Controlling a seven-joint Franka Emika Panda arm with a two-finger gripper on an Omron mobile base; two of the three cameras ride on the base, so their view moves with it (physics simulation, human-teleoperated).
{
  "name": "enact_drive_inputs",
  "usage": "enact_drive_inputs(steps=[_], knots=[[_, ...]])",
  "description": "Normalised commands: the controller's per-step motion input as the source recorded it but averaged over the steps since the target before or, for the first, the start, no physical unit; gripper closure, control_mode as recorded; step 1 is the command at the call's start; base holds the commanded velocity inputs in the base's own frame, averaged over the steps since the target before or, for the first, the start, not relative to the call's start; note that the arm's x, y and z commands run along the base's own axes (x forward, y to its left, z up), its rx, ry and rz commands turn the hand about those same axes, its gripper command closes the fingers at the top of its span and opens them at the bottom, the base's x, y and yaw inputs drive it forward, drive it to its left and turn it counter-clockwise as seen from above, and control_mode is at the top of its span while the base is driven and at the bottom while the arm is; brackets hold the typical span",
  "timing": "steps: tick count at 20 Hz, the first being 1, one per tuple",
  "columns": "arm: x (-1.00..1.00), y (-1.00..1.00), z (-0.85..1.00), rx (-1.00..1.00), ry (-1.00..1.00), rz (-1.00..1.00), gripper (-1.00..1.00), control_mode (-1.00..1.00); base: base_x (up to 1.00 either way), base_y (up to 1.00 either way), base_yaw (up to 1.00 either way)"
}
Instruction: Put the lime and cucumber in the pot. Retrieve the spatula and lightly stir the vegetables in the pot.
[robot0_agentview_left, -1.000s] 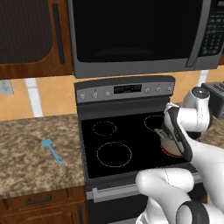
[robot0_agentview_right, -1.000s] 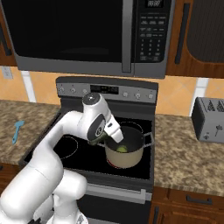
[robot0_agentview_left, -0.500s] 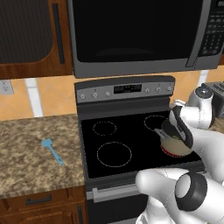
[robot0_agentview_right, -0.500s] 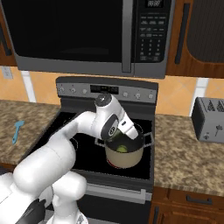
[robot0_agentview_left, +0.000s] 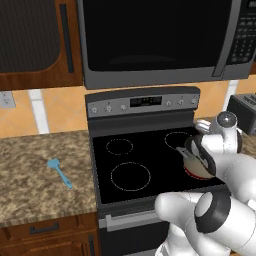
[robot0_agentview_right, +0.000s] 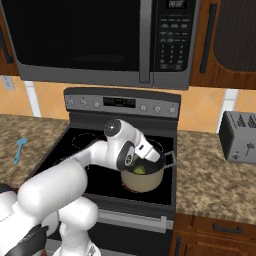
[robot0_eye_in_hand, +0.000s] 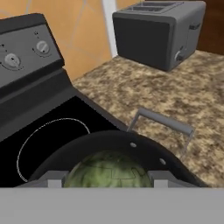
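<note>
My two-finger gripper (robot0_eye_in_hand: 107, 177), swung right over the round beige-tan pot (robot0_agentview_right: 142, 177) w/ dark green cucumber (robot0_eye_in_hand: 107, 170) clamped betw. its fingers, hung just above the yellow-green lime (robot0_agentview_right: 139, 170) inside; slim light-blue spatula (robot0_agentview_left: 60, 171) unfetched on counter.

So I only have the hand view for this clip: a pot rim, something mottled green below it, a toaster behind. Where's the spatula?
Observer: The spatula lies on the granite counter left of the stove, apart from the arm.
Operator: And is the pot on a burner?
Observer: Yes, the pot stands on the front right of the stove, by the right counter.
Operator: Is anything green actually inside it?
Observer: In the right base view a yellow-green piece lies inside the pot, just under the arm's wrist; I can't tell lime from cucumber there.
Operator: Gripper state?
Observer: The gripper hangs over the pot's mouth; whether it grips anything, I cannot tell.
</note>
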Motion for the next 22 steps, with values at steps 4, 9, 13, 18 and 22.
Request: enact_drive_inputs(steps=[4,9,13,18,22], knots=[[0.00,0.00,-0.12,-0.15,-0.13,0.00,1.00,-1.00,0.00,0.00,0.00],[0.00,0.01,-0.07,-0.09,-0.09,0.00,1.00,-1.00,0.00,0.00,0.00],[0.01,0.10,-0.01,-0.06,-0.02,0.00,-1.00,-1.00,0.00,0.00,0.00],[0.01,0.04,0.00,-0.04,0.00,0.00,-1.00,-1.00,0.00,0.00,0.00],[0.00,0.00,0.23,0.00,0.00,0.00,-1.00,-1.00,0.00,0.00,0.00]])
